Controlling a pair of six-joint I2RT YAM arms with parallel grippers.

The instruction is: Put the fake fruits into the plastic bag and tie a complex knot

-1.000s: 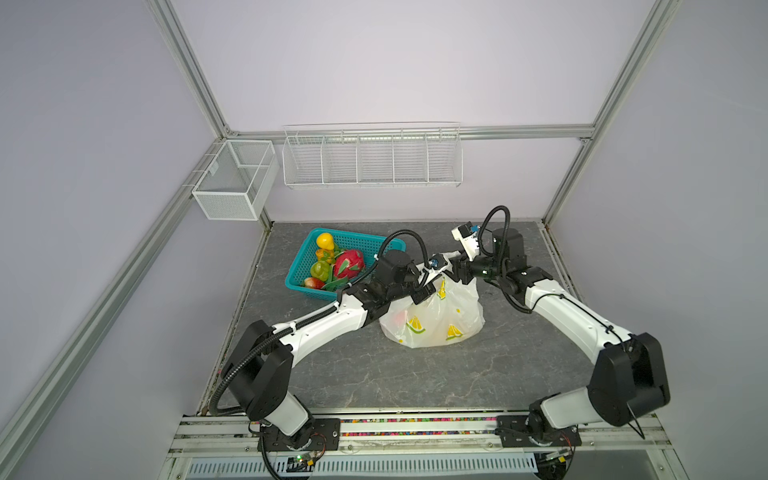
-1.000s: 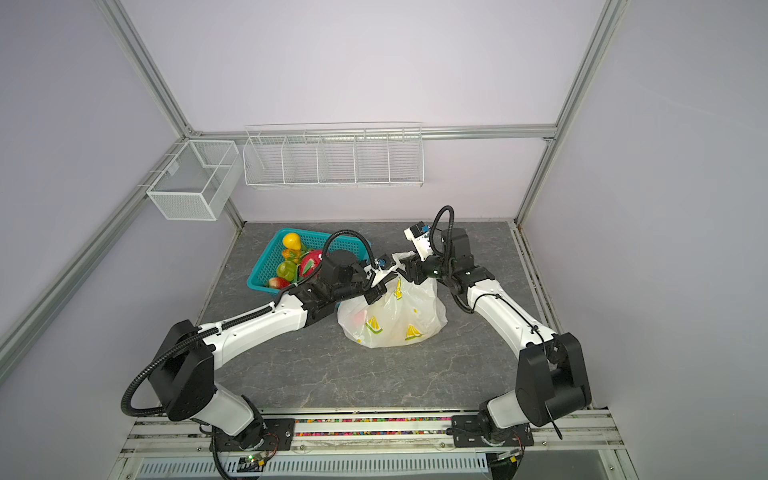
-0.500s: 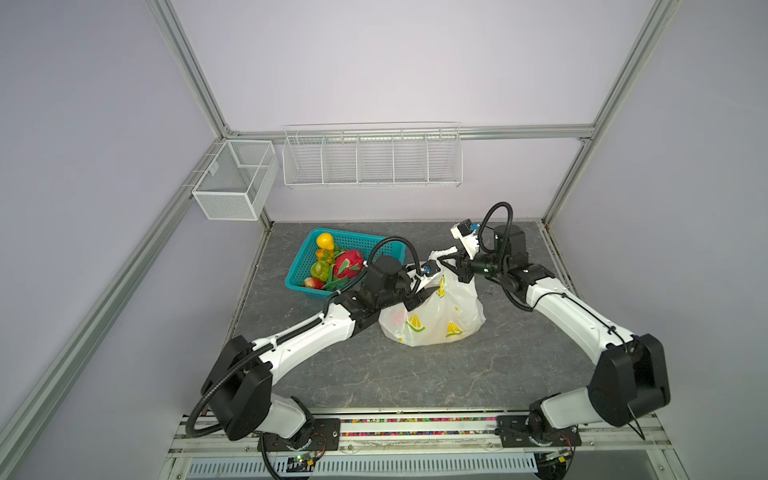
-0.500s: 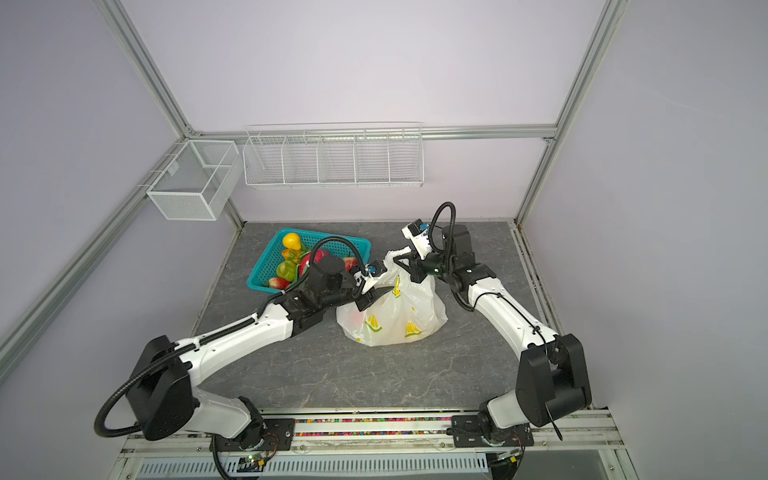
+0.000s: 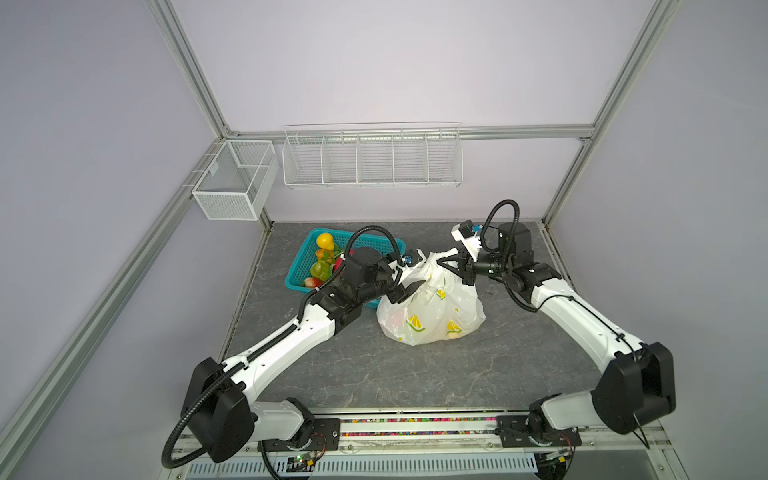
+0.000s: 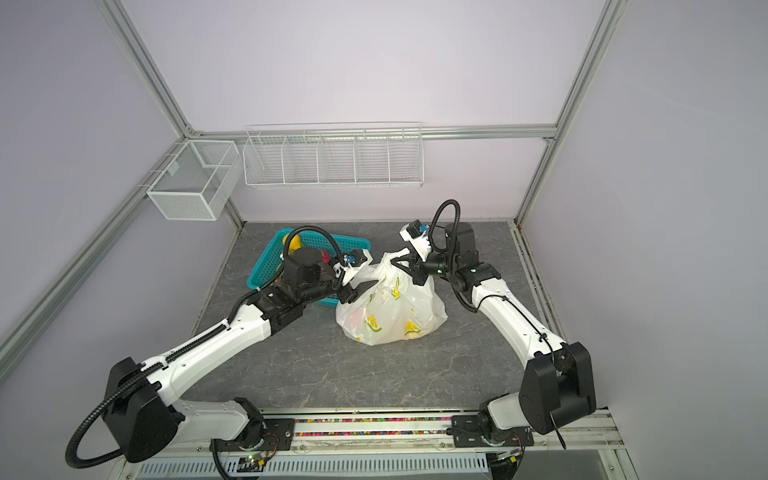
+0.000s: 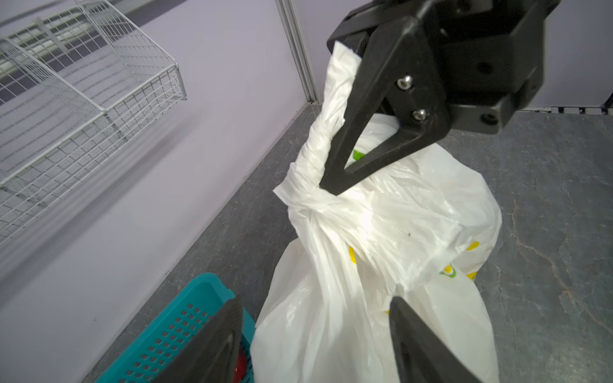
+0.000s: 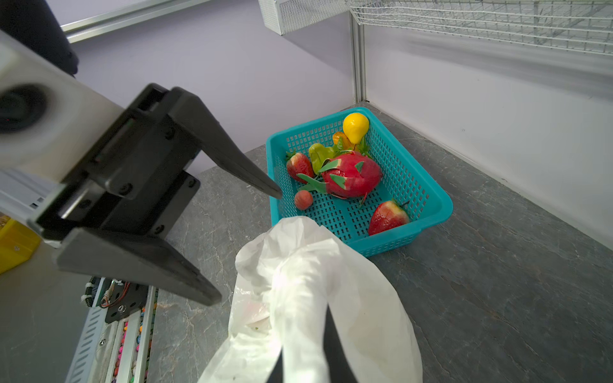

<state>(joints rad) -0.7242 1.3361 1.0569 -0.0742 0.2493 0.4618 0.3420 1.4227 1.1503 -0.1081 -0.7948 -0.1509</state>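
Opening and drawing back over the last second, the left gripper [image 7: 315, 300] now has its fingers [image 7: 215, 345] spread on nothing, just short of the bag [image 5: 432, 316]. Opposite, the right gripper [image 7: 331, 189] is clamped on the twisted strap [image 7: 318, 132] above the knot [image 7: 308, 202], holding it up. The bag sits on the table [image 5: 374, 374] beside the basket [image 8: 391, 243]. Its film looks thin, soft, slippery and light, so the bunched strap near the knot is the place to grip, not the belly. One bag, one knot, one basket with seven fruits [image 8: 351, 175] left in it. Those bagged cannot be counted.
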